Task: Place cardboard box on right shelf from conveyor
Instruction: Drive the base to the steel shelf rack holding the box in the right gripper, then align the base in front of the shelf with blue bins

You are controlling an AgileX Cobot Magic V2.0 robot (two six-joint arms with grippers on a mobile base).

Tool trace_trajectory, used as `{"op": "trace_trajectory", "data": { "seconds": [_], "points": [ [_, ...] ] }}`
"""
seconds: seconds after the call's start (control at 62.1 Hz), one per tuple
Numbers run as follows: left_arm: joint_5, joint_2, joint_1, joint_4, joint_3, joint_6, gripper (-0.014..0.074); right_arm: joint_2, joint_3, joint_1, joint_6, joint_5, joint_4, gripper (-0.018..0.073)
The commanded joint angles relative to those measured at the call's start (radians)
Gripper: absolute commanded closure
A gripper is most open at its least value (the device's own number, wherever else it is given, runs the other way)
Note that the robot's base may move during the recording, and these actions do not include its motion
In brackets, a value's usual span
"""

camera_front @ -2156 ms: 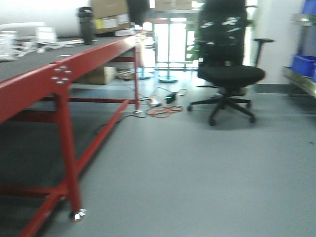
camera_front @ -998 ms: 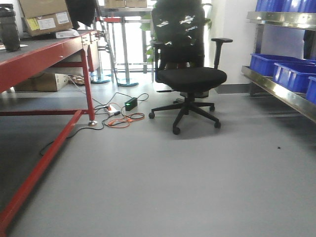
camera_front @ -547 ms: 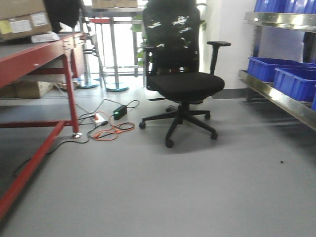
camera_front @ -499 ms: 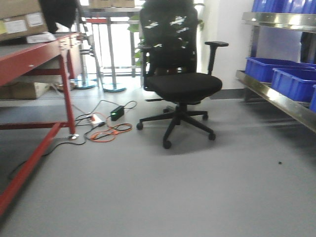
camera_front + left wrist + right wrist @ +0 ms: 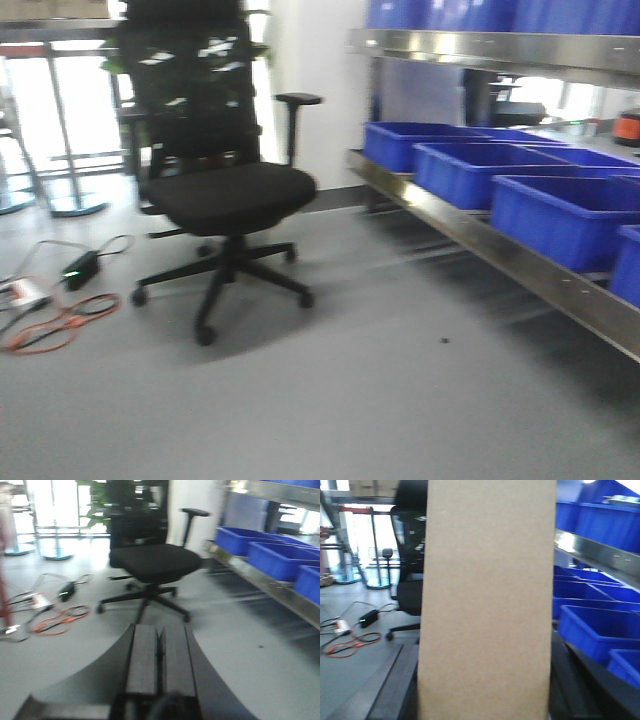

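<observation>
1. Two arms are accounted for. The cardboard box [image 5: 487, 580] is clamped upright by the right gripper [image 5: 482, 690], whose dark fingers show at the box's two sides. The left gripper [image 5: 158, 660] is pressed closed on nothing, its pads meeting at a thin seam.
2. Since the earlier front views, the red-framed table has been swung out of the front view to the left. The office chair [image 5: 225, 195] has been shifted from the centre to the left part of the view.
3. The right shelf [image 5: 480, 245] is now brought into the right half of the front view. Its steel front lip runs back toward the wall, and blue bins [image 5: 555, 215] are lined up along that level, close to its front edge.
4. An upper steel level [image 5: 500, 48] is seen above the bins; its top surface is not shown.
5. The conveyor is not seen in the current front view, so the pick is judged done and the turn toward the shelf largely made.
6. Bare floor [image 5: 350, 400] is left between the base and the shelf, so an approach is judged to remain.
7. No free patch of shelf can be made out from here; one has to be found before the box is lowered.
</observation>
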Motion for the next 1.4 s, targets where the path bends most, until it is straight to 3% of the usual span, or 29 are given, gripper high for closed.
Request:
{"op": "trace_trajectory", "data": {
  "seconds": [0.0, 1.384],
  "points": [
    [-0.082, -0.005, -0.004, -0.005, -0.003, -0.003, 0.0715, 0.01, -0.03, -0.005, -0.01, -0.111, -0.016, 0.0518],
    [-0.082, -0.005, -0.004, -0.005, -0.003, -0.003, 0.0715, 0.01, -0.03, -0.005, -0.01, -0.111, -0.016, 0.0518]
  ]
}}
